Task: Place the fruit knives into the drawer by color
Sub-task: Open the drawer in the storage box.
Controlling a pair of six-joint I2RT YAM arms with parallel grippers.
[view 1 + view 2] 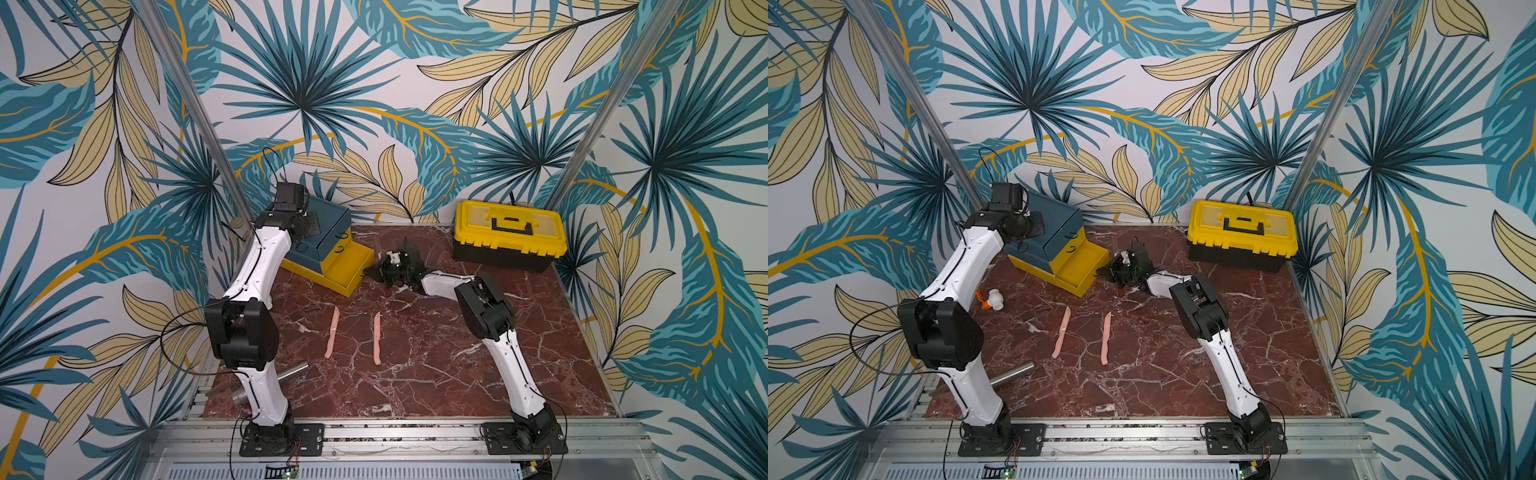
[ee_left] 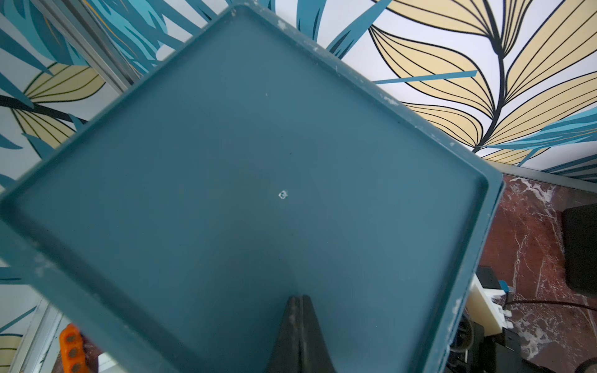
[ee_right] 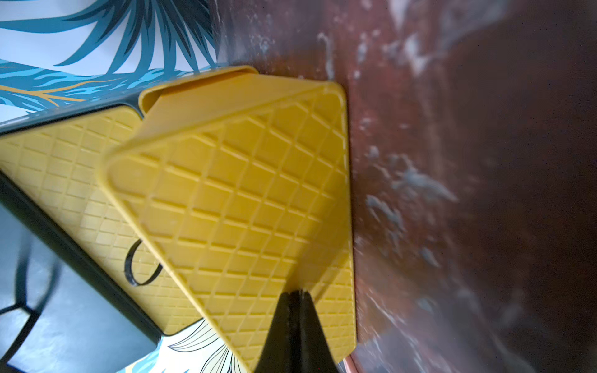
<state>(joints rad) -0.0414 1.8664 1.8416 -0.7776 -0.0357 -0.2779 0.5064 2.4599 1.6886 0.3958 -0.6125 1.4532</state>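
At the front panel of the pulled-out yellow drawer (image 3: 245, 193) the right gripper (image 3: 298, 295) has its jaws pressed together; whether they pinch a ring pull is hidden. Over the chest (image 1: 328, 218), at its teal top, the left gripper (image 2: 300, 302) is likewise closed, empty. One pink knife (image 1: 332, 332) and another pink knife (image 1: 377, 338) lie on the marble table (image 1: 436, 374), just in front of the drawer. No green or teal knives show; probably only this pair remains.

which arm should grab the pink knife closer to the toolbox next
Right, probably. The right jaws are shut low at the open yellow drawer, just beyond that pink knife. The left jaws are shut up over the chest, farther away and seemingly steadying it.
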